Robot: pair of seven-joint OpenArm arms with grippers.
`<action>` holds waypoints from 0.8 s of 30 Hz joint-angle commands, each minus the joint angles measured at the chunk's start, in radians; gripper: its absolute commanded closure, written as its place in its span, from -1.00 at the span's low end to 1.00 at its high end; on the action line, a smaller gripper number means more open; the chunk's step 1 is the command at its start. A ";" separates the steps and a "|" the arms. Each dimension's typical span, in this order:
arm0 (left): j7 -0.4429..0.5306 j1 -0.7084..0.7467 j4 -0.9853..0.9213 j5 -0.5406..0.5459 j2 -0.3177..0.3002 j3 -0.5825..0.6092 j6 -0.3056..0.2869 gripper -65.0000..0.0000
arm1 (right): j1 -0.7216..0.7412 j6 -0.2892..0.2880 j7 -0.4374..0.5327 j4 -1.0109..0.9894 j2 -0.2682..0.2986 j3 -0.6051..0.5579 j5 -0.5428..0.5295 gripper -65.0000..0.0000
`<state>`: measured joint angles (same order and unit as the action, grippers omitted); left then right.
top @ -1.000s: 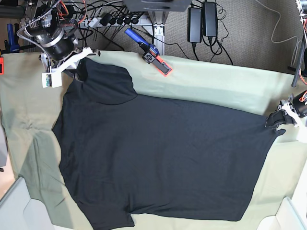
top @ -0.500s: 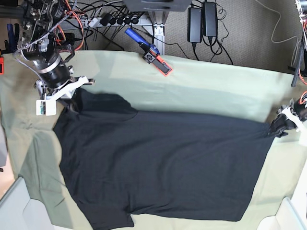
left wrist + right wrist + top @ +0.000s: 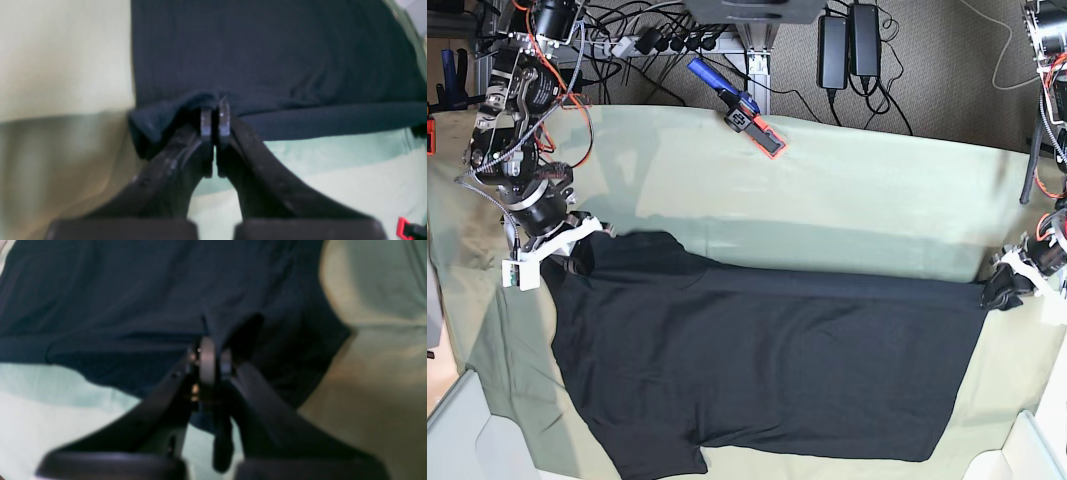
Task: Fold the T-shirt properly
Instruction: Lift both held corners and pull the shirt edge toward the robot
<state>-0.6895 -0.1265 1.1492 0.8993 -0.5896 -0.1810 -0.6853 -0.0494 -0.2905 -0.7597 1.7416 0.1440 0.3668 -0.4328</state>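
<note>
On the pale green table cloth [image 3: 847, 200], base view: fold half made, T-shirt [image 3: 767, 360] spread plain side up, far edge held at both corners.
In the left wrist view, left gripper [image 3: 215, 116] pinched narrow on the black hem. In the right wrist view, right gripper [image 3: 208, 356] likewise clamped on bunched fabric. Left to do, by judgement: lay this fold flat, then the sleeves and remaining folds.

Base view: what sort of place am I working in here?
Probably a robotics lab bench, not a home: a table under a pale green cloth, power bricks and tangled cables behind it on carpet, and a black T-shirt laid out for folding.
</note>
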 commanded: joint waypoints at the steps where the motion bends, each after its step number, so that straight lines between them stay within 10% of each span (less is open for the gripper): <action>1: 0.036 -0.032 -0.004 -0.007 -0.019 0.005 -0.013 1.00 | 0.030 -0.013 0.026 -0.005 0.011 0.001 -0.005 1.00; 15: 0.166 -0.212 -0.177 -0.120 -0.011 0.159 -0.013 0.87 | 0.254 -0.054 0.026 -0.264 0.010 -0.001 -0.002 1.00; 24: 0.196 -0.223 -0.211 -0.181 0.026 0.194 -0.013 0.17 | 0.339 -0.076 0.041 -0.373 0.010 -0.003 0.019 1.00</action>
<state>-0.5217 -0.3222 0.9257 0.7067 -0.5438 0.0193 -0.6857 0.2623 -0.3073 -0.7448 1.3537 0.1436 0.3626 -0.4065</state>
